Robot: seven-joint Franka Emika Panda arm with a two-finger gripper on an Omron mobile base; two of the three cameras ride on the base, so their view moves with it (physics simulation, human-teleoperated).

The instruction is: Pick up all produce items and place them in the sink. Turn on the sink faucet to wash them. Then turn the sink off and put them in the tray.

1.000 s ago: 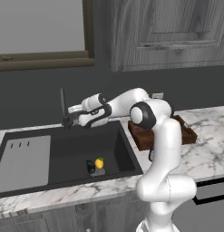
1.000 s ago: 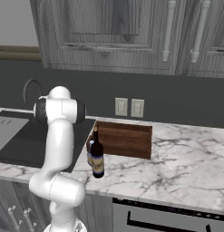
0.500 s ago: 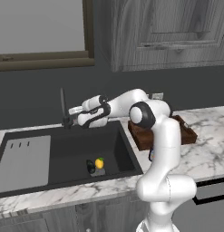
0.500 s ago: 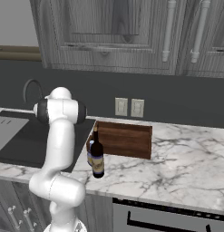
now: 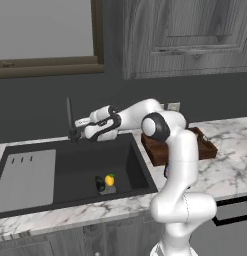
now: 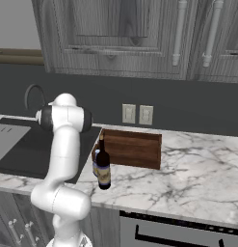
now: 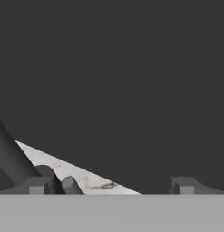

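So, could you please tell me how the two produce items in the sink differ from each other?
The lemon is bright yellow and roundish; the green item is dark and more oval. The lemon lies to the right, the green item to its left. Both are small and sit side by side on the sink floor.

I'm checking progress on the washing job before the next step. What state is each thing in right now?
gripper: open, empty, beside the faucet's base
sink faucet: upright, no water visible
yellow fruit: in the sink, near the drain
dark green item: in the sink, touching the yellow fruit
tray: on the counter, right of the sink
wine bottle: standing upright on the counter
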